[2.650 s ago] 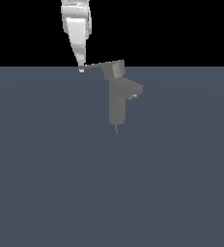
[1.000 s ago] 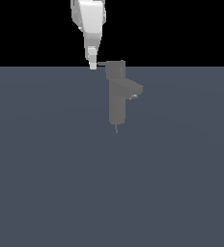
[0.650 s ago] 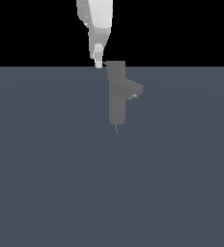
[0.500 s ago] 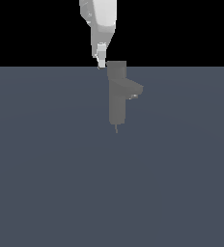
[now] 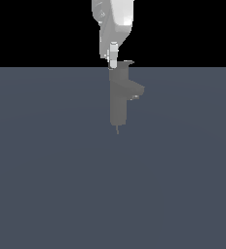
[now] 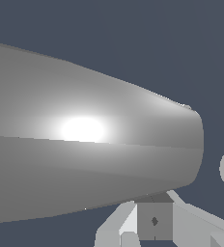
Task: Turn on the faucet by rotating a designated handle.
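A white robot arm's gripper hangs straight down at the top of a small matte grey faucet — an upright rectangular column with a stubby spout jutting toward the exterior view's right. The faucet stands on a flat slate-blue floor, which stretches well behind it. The pale fingertips sit against the near end of the faucet's flat grey lever handle, level with the column's top. How far apart the fingers stand cannot be told — the wrist view is mostly filled by a large smooth grey rounded body, too close to identify.
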`<action>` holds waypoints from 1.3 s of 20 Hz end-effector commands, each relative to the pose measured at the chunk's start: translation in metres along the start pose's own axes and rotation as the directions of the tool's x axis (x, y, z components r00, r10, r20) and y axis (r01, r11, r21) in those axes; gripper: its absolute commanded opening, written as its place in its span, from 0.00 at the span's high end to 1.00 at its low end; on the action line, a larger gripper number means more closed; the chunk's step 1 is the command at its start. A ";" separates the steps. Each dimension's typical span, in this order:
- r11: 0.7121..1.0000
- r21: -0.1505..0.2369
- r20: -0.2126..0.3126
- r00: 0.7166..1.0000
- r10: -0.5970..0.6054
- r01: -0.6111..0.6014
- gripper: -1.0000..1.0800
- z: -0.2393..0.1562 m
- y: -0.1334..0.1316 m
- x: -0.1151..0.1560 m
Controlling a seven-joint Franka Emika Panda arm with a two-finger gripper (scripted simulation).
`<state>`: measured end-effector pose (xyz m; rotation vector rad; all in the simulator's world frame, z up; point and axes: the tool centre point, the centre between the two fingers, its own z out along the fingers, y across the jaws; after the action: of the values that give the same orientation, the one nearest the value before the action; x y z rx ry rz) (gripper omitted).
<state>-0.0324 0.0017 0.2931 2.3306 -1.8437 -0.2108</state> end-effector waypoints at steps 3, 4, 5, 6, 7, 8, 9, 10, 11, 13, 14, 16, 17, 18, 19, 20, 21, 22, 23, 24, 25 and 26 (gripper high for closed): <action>0.999 0.014 -0.001 0.999 0.042 -0.042 1.00 -0.003 0.004 0.051; 0.999 0.015 -0.001 0.999 0.043 -0.043 1.00 -0.004 0.005 0.056; 0.999 0.015 -0.001 0.999 0.044 -0.044 1.00 -0.004 0.006 0.062; 0.999 0.016 -0.001 0.999 0.044 -0.044 1.00 -0.004 0.006 0.068; 0.999 0.016 -0.001 0.999 0.045 -0.045 1.00 -0.004 0.007 0.073; 0.999 0.017 -0.001 0.999 0.046 -0.046 1.00 -0.004 0.007 0.078; 0.999 0.017 -0.001 0.999 0.046 -0.046 1.00 -0.005 0.008 0.084; 0.999 0.018 -0.001 0.999 0.047 -0.047 1.00 -0.005 0.008 0.089; 0.999 0.018 -0.001 0.999 0.047 -0.047 1.00 -0.005 0.008 0.089; 1.000 0.006 0.001 1.000 0.012 -0.012 1.00 -0.001 0.001 0.066; 1.000 0.006 0.001 1.000 0.013 -0.013 1.00 -0.001 -0.001 0.068; 1.000 0.007 0.001 1.000 0.014 -0.014 1.00 -0.001 -0.004 0.073; 1.000 0.007 0.001 1.000 0.015 -0.015 1.00 -0.001 -0.005 0.076; 1.000 0.008 0.001 1.000 0.016 -0.016 1.00 -0.001 -0.007 0.078; 1.000 0.008 0.001 1.000 0.017 -0.017 1.00 -0.001 -0.009 0.081; 1.000 0.008 0.001 1.000 0.018 -0.018 1.00 -0.001 -0.010 0.083; 1.000 0.008 0.001 1.000 0.018 -0.018 1.00 -0.002 -0.012 0.085; 1.000 0.009 0.001 1.000 0.019 -0.019 1.00 -0.002 -0.013 0.088; 1.000 0.009 0.001 1.000 0.020 -0.020 1.00 -0.002 -0.015 0.090; 1.000 0.009 0.001 1.000 0.021 -0.021 1.00 -0.002 -0.016 0.093; 1.000 0.009 0.001 1.000 0.022 -0.022 1.00 -0.002 -0.017 0.095; 1.000 0.010 0.001 1.000 0.022 -0.022 1.00 -0.002 -0.019 0.097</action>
<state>0.0022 -0.0851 0.2914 2.3133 -1.8708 -0.2095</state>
